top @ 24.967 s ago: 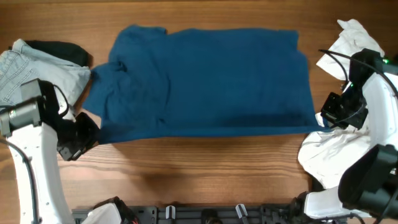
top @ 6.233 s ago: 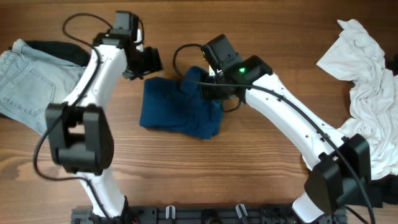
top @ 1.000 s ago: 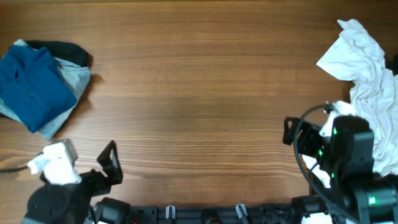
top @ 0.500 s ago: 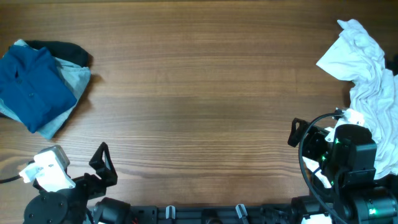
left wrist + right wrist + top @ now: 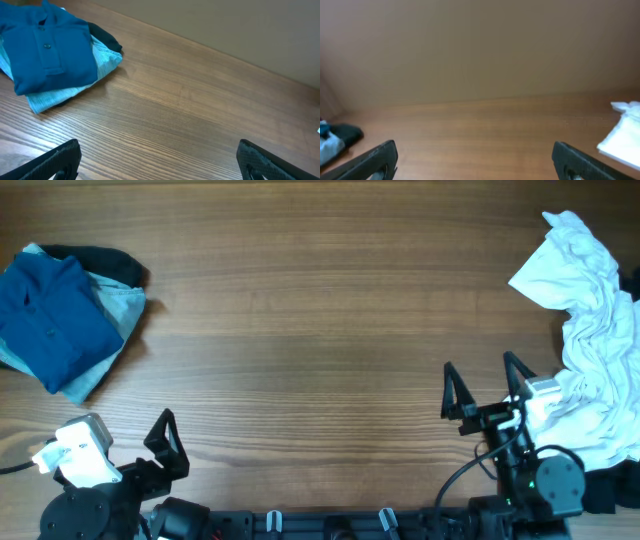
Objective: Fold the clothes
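Note:
A folded blue shirt point(image 5: 50, 320) lies at the table's left edge on top of a light denim garment point(image 5: 120, 305) and a black one point(image 5: 100, 260). The left wrist view shows the blue shirt point(image 5: 45, 50) at upper left. A crumpled heap of white clothes point(image 5: 590, 350) lies at the right edge. My left gripper point(image 5: 160, 167) is held high at the front left, open and empty, far from the stack. At the front right my right gripper point(image 5: 485, 390) stands open with nothing in it, just left of the white heap point(image 5: 625, 135).
Bare wooden table point(image 5: 320, 330) stretches between the two piles. A black rail with clips point(image 5: 330, 525) runs along the front edge. The right arm's cable point(image 5: 470, 475) loops near its base.
The right arm has risen and its open fingers now point out over the table. The left arm rose at the front left, then stayed put.

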